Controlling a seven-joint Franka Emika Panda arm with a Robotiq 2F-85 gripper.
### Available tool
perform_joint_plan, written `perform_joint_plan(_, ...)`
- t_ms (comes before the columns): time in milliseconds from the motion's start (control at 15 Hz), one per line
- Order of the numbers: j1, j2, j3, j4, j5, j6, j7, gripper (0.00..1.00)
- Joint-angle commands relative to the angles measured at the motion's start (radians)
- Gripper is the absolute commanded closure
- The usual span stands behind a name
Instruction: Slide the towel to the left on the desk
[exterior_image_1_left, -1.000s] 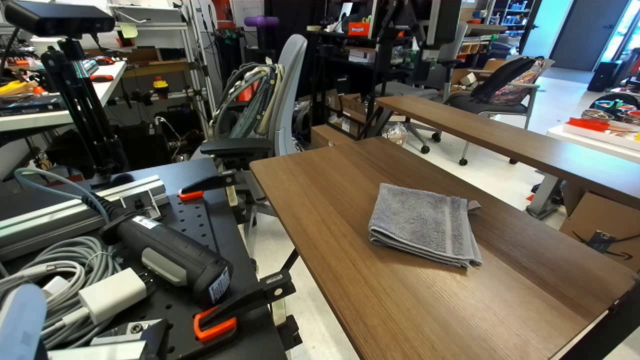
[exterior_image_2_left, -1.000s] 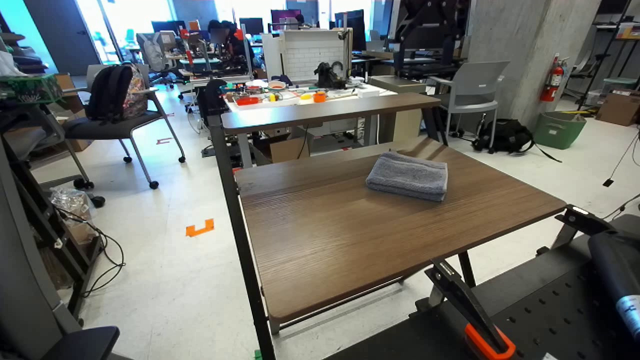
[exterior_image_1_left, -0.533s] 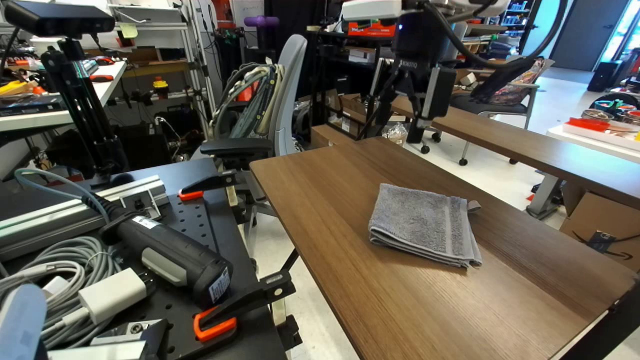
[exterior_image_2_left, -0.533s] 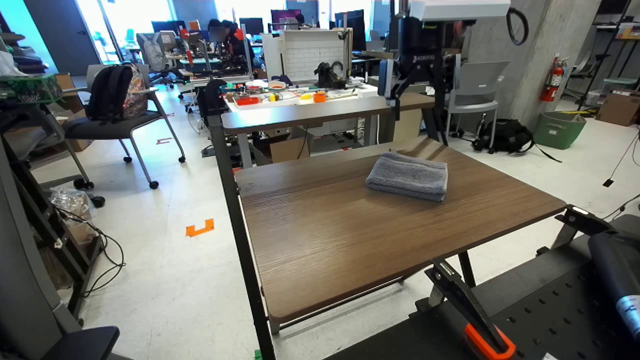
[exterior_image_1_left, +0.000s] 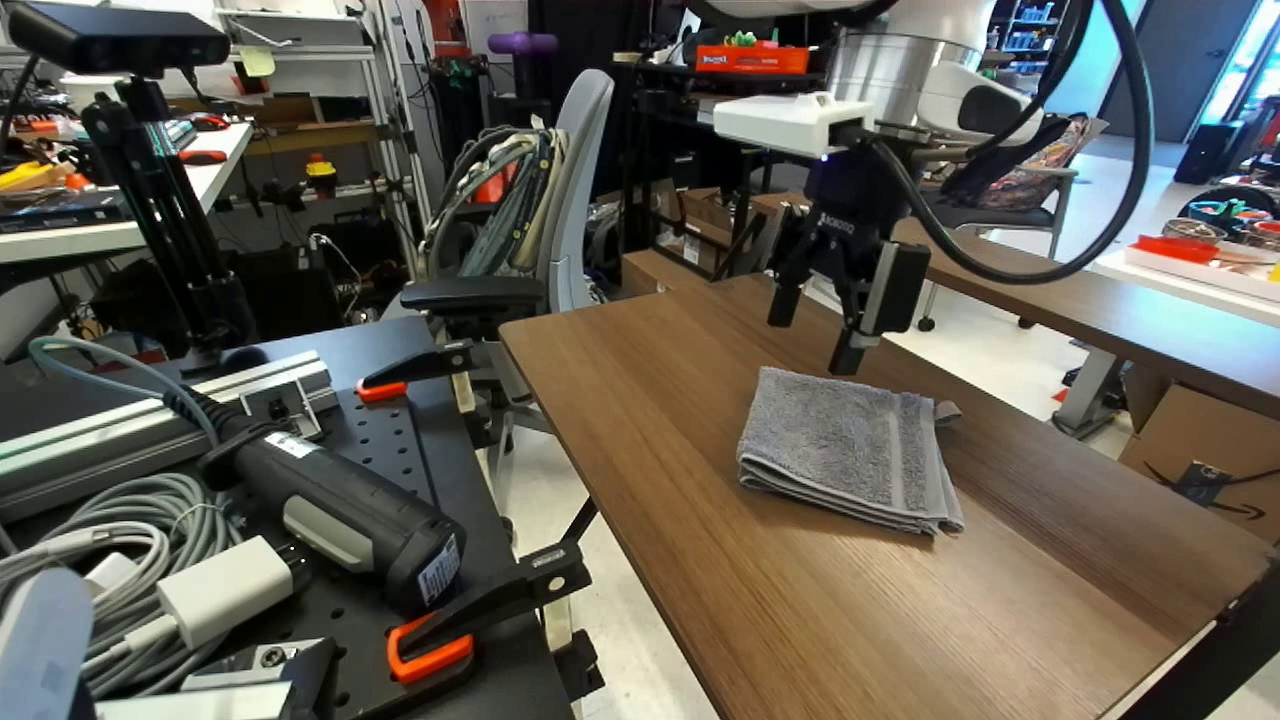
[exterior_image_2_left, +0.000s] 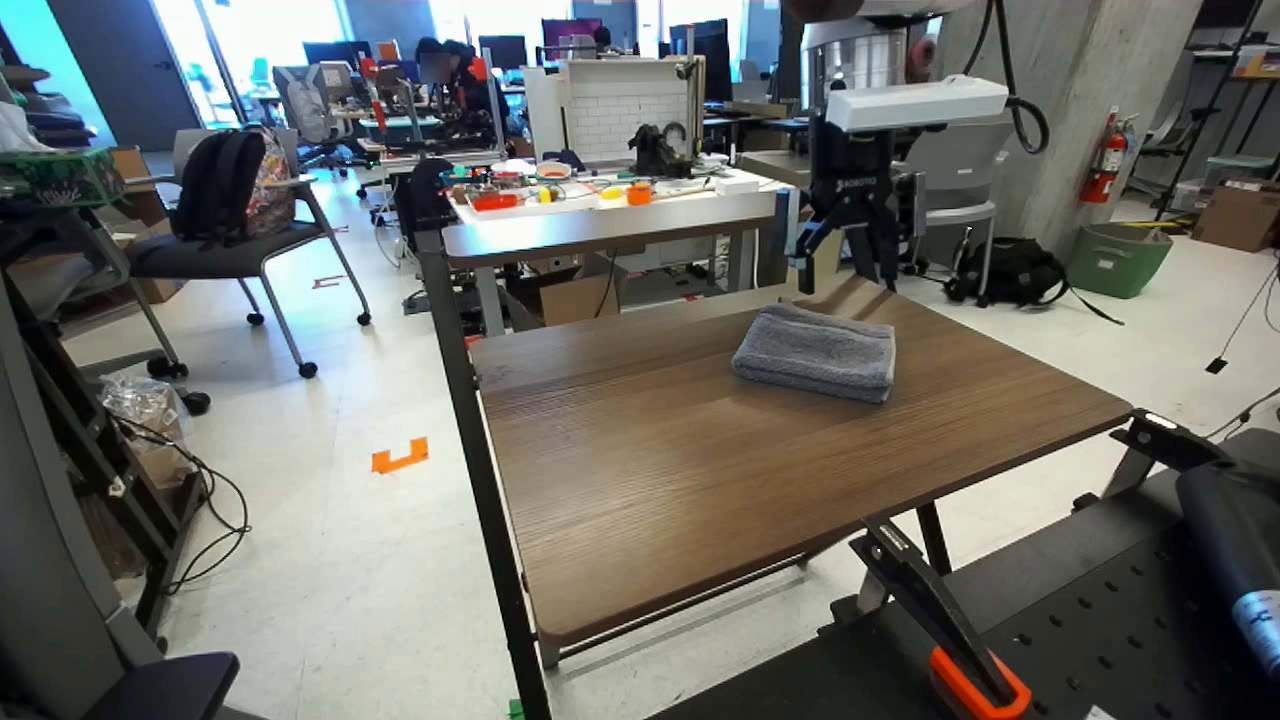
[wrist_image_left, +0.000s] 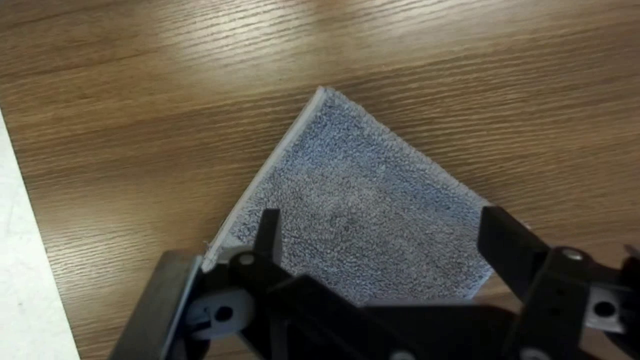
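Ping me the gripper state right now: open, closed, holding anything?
Gripper: open, jaws apart, holding nothing; the gray towel lies folded on the desk.

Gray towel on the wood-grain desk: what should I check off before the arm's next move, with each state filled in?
1. Gripper open: ok; its fingers stand well apart in the wrist view.
2. Gray towel folded: ok; stacked layers show along its edge.
3. Towel wholly on the wood-grain desk: ok in both exterior views.
4. Contact for sliding: not ok; a gap shows below the fingertips in an exterior view.
5. Which way counts as left: cannot tell; the pictures do not settle it.
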Motion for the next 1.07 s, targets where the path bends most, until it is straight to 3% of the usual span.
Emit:
perform_joint_plan(0, -0.02, 0.078, -0.003, 0.089, 0.031, 0.029, -0.015, 0.0)
perform_joint_plan(1000, 0.031, 0.311, -0.067, 0.286, -0.027, 0.025, 0.053, 0.0)
